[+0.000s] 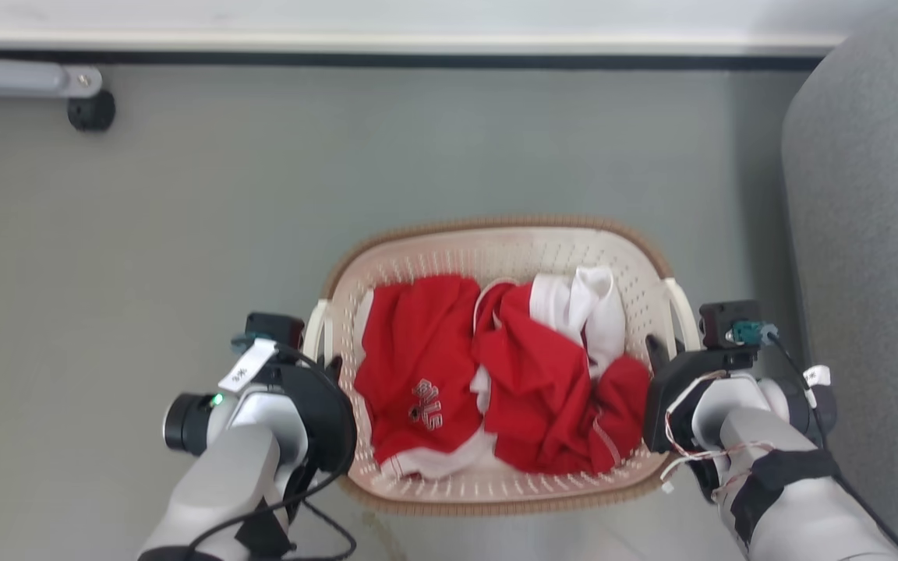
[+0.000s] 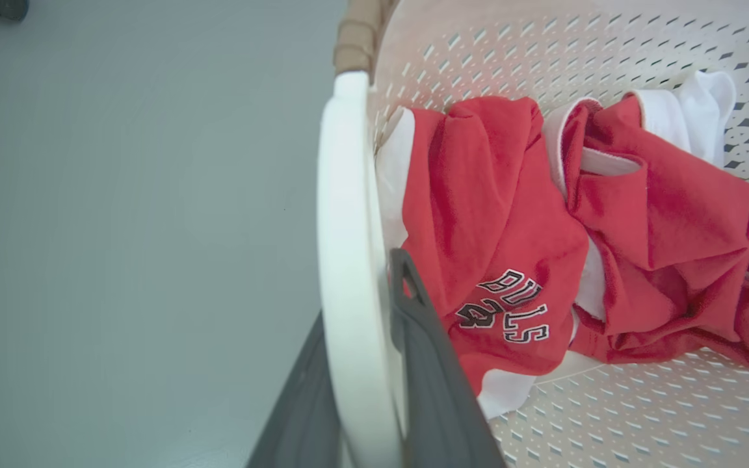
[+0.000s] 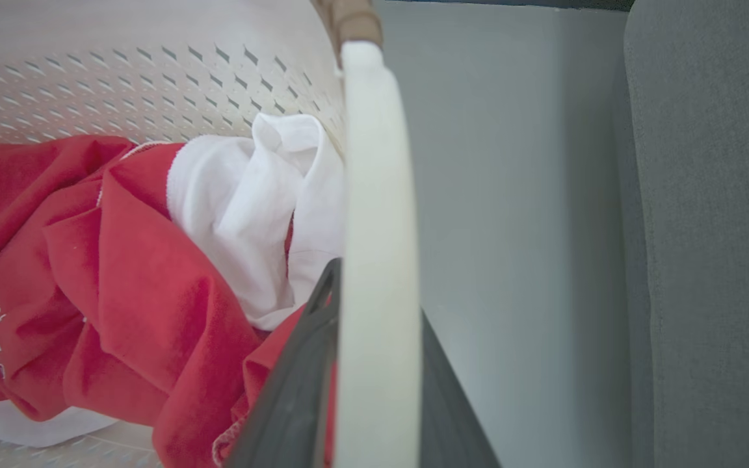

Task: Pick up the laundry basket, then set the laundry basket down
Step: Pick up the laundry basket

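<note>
The laundry basket point(image 1: 496, 227), cream perforated plastic with a brown woven rim, sits between my two arms on the grey floor and holds crumpled red and white clothes point(image 1: 496, 374). My left gripper point(image 1: 330, 366) is shut on the basket's white left handle point(image 2: 348, 227), one dark finger point(image 2: 426, 364) inside the basket and the other outside. My right gripper point(image 1: 663, 352) is shut on the white right handle point(image 3: 374, 227) in the same way, its fingers point(image 3: 296, 390) straddling it. I cannot tell whether the basket rests on the floor or hangs just above it.
A grey upholstered seat point(image 1: 870, 234) rises close on the right of the basket. A grey furniture leg with a black caster point(image 1: 90, 109) stands at the far left by the wall's baseboard point(image 1: 418, 43). Open grey floor point(image 1: 184, 218) lies ahead and to the left.
</note>
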